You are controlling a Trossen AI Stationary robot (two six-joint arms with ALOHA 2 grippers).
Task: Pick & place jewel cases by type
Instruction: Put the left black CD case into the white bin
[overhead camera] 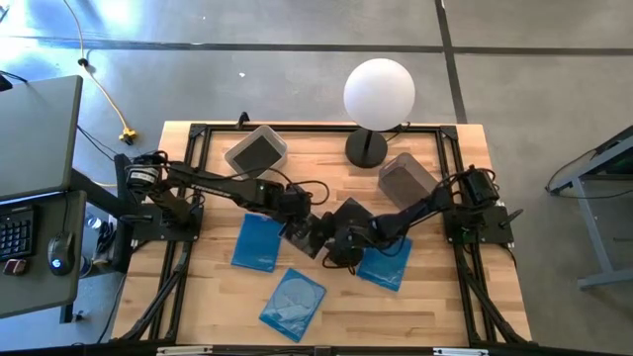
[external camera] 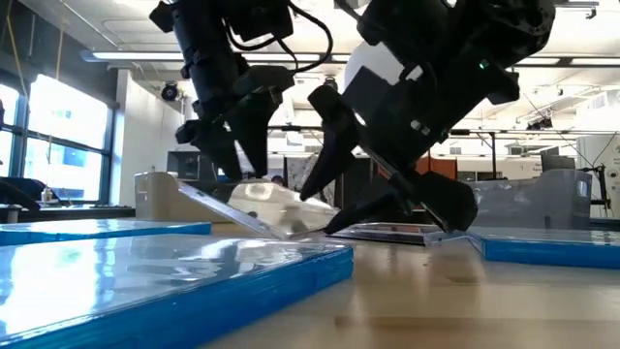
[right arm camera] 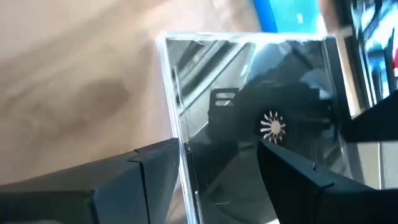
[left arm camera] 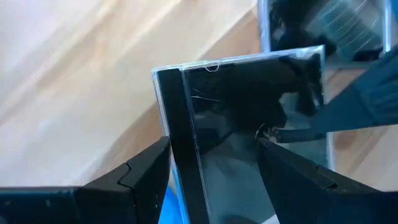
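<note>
Between the two bins, your left gripper and right gripper each have jaws part open at a tilted dark case. You're mid-pick; next, lower the case mid-table.

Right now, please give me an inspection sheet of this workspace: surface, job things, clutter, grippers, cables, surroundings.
Surface: wooden table in a black frame.
Job's things: three blue cases lie flat; a tilted dark case sits between the left fingers; another dark case lies flat on the table.
Clutter: pale bin, grey bin, globe lamp.
Grippers: left gripper and right gripper meet mid-table.
Cables: yellow cable on the floor.
Surroundings: desk with keyboard; no person seen.
</note>
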